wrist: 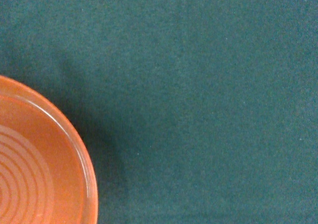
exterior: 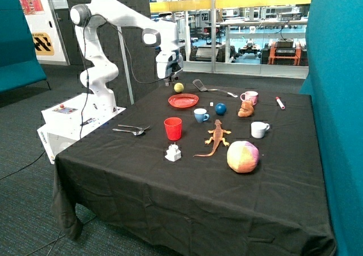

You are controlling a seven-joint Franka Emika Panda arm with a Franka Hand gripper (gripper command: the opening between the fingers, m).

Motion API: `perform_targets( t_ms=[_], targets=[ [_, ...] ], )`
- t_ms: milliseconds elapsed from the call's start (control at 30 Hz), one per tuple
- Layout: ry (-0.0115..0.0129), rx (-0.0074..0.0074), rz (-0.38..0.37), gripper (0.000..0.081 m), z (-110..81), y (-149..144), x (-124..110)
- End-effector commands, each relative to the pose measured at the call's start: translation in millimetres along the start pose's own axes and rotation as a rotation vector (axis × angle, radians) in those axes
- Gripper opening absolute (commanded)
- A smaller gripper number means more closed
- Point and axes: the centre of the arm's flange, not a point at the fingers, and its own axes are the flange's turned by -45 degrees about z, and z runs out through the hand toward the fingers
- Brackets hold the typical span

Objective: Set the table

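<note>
One red plate (exterior: 183, 100) sat near the table's (exterior: 170, 210) far edge, gripper (exterior: 168, 77) hovering just beside it, probably lining up a grab; couldn't tell its jaw state.

The plate (exterior: 183, 100) is set near the table's (exterior: 142, 176) far edge, with the ball (exterior: 178, 87) and spatula (exterior: 199, 85) behind it. The cup (exterior: 173, 128) is placed nearer the front, flanked by cutlery (exterior: 131, 130) and the lizard (exterior: 216, 137). The gripper (exterior: 170, 80) is held above the cloth beside the plate.

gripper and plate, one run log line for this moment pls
gripper: above table's far edge, holding nothing seen | plate: empty, nearby | cutlery: untouched | setting: not started
</note>
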Motion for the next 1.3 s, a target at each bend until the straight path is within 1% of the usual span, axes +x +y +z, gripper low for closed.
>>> perform_targets(
  t_ms=[0,100,133,167,200,267,567,800,1133,1267],
  targets=[
    [-0.0099,-0.0031,-0.283,0.0808,-0.2,0,3],
    [-0.0099,-0.0031,-0.283,0.0808,-0.4,0,3],
    [-0.0099,-0.0031,-0.284,0.0725,-0.5,0,3],
    [-0.0099,-0.0031,-0.283,0.0623,-0.5,0,3],
    [-0.0099,-0.0031,-0.283,0.0573,-0.6,0,3],
    [-0.0099,-0.0031,-0.284,0.0536,-0.6,0,2],
    [-0.0099,-0.0031,-0.290,0.0521,2.0,-2,-2],
    [-0.0098,-0.0032,-0.277,0.0527,11.6,-9,-8],
    [-0.0099,-0.0031,-0.288,0.0521,20.3,-20,-20],
    [-0.0099,-0.0031,-0.293,0.0523,27.4,-25,-26]
  ],
)
